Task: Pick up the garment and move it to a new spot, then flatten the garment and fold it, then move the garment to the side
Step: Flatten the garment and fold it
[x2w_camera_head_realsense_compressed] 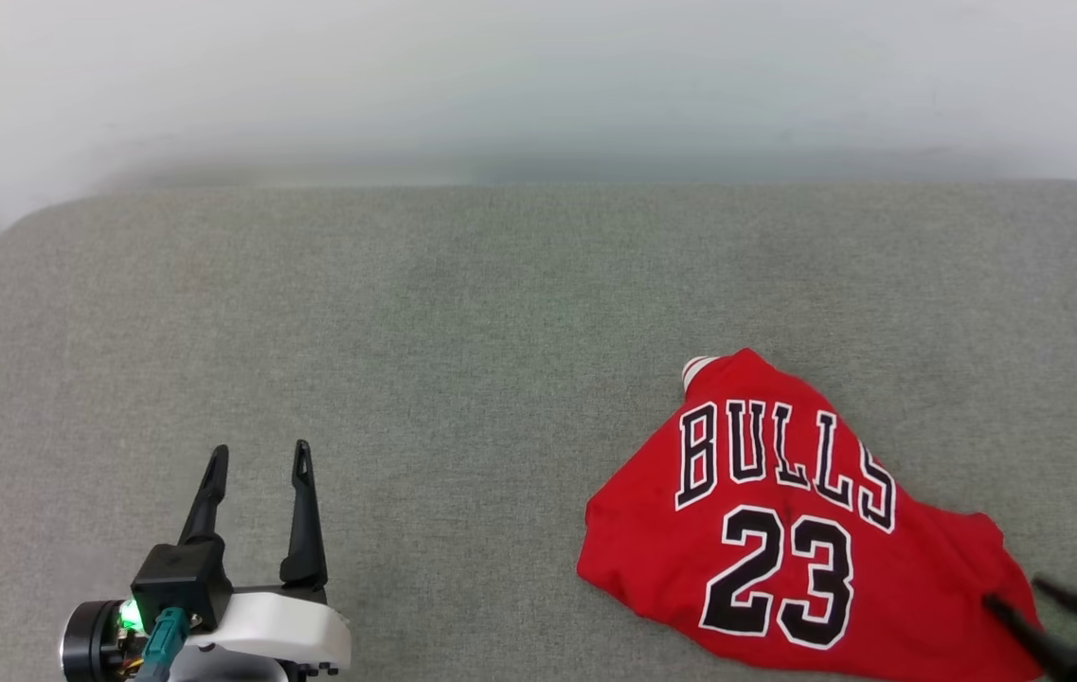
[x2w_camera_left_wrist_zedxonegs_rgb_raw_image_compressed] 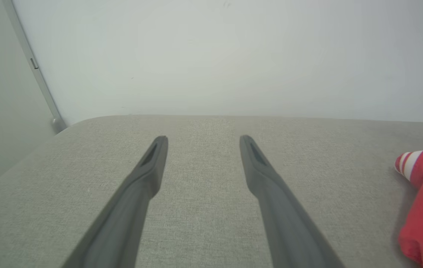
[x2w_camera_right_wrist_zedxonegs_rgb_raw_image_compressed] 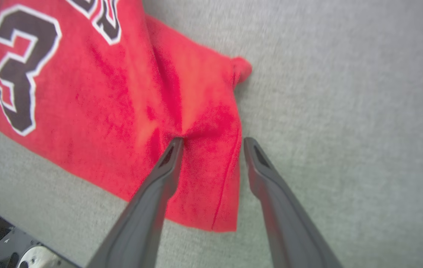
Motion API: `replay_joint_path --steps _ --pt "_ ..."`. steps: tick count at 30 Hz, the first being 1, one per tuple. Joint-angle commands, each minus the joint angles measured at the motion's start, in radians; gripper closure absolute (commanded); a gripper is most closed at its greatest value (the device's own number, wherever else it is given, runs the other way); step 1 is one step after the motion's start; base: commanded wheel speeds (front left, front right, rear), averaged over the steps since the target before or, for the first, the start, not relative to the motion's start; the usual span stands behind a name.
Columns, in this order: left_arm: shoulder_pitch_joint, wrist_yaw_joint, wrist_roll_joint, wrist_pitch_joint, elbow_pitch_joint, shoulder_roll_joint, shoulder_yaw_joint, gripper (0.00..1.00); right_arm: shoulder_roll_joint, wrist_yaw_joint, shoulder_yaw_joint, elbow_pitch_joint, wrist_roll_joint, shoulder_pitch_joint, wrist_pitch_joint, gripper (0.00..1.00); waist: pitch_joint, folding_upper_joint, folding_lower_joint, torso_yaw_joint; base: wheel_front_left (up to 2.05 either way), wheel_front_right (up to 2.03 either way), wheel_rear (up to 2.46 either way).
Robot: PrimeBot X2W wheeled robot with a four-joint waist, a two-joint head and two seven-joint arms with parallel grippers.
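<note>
At right claw (x2w_camera_right_wrist_zedxonegs_rgb_raw_image_compressed: 213, 143): released, spread astride the hem corner of the shirt (x2w_camera_head_realsense_compressed: 765, 511), gripping nothing. At left claw (x2w_camera_head_realsense_compressed: 259, 455): spread wide, empty, well apart. Lies rumpled on the bench (x2w_camera_head_realsense_compressed: 453, 332), right side. Seems light, limp, soft; best pinched at hem corners.

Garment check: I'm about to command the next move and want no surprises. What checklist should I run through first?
1. Right claw open: ok, jaws apart astride the edge of the garment.
2. Garment gripped: not ok, nothing pinched.
3. Garment flat: not ok, bunched and creased.
4. Print facing up: ok, BULLS 23 readable.
5. Left claw free: ok, open over the grey cushion, apart from the garment.
</note>
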State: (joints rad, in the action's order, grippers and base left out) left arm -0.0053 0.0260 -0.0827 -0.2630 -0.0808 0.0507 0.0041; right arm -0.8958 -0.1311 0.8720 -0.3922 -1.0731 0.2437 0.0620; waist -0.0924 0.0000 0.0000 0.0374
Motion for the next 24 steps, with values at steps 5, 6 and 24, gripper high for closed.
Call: replay_joint_path --steps 5,6,24 --pt "-0.028 -0.028 0.021 -0.003 0.009 0.012 0.029 0.0 0.023 0.001 -0.166 0.013 0.115 0.017 0.152 0.0 0.033 0.0 0.0 -0.016 0.0 0.0 0.0" --pt "-0.041 -0.035 0.025 -0.003 0.013 0.017 0.033 0.0 0.037 0.001 -0.204 0.021 0.14 0.011 0.168 0.0 0.037 0.0 0.0 -0.018 0.0 0.0 0.0" --pt "-0.539 -0.154 -0.103 0.288 -0.106 0.199 -0.307 0.0 0.497 0.001 -0.83 0.325 0.768 -0.276 0.176 0.0 0.01 0.0 0.0 -0.046 0.0 0.0 0.0"
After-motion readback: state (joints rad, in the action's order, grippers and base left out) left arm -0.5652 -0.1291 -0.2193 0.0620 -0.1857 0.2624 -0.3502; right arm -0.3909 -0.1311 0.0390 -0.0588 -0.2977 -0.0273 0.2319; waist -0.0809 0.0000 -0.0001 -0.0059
